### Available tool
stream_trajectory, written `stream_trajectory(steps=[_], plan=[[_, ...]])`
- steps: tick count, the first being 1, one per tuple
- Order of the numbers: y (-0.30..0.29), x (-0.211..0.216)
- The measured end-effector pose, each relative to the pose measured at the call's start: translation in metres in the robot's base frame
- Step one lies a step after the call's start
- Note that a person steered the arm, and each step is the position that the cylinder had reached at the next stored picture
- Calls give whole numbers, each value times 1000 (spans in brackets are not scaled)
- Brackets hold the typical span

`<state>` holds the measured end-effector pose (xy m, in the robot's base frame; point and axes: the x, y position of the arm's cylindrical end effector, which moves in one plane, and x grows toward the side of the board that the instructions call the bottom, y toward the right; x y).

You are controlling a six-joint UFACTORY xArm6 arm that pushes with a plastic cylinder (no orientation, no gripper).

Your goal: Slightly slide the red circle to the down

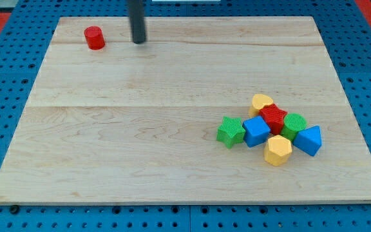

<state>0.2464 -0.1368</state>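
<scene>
- The pale wooden desk [172,129] lies across most of the frame, on a blue perforated base [5,129].
- The small red cylindrical block, the red circle [95,38] of the task, stands in the upper left of the frame, close to the desk's top edge.
- My tip [138,41], the lower end of the straight dark rod, rests on the desk in the upper left-centre of the frame, to the right of the red circle and near it, with bare wood between them. No contact is seen.
- Hand: none is fitted; the arm ends in the rod alone, so there is nothing to open or close and nothing is held.
- Lower right of the frame: a tight cluster well apart from the task block, comprising a green star-shaped block [230,131], a blue block [256,131], a yellow hexagonal block [278,150], a blue triangular block [309,140], a green block [294,125], a red star-shaped block [274,117] and a yellow block [261,102].
- Step in hand, as judged: the approach. The push does not appear to have begun.
- Next move, as judged: my tip must pass to the top side of the red circle, in the narrow strip before the desk's edge, without nudging it sideways, then press toward the frame's bottom for a short stroke only.
</scene>
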Motion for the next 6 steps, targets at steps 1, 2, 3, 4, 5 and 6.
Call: stream_trajectory(steps=[1, 2, 3, 4, 5, 6], plan=[[-109, -32], [-158, -19], [-89, 3], [2, 29], [5, 81], [7, 57]])
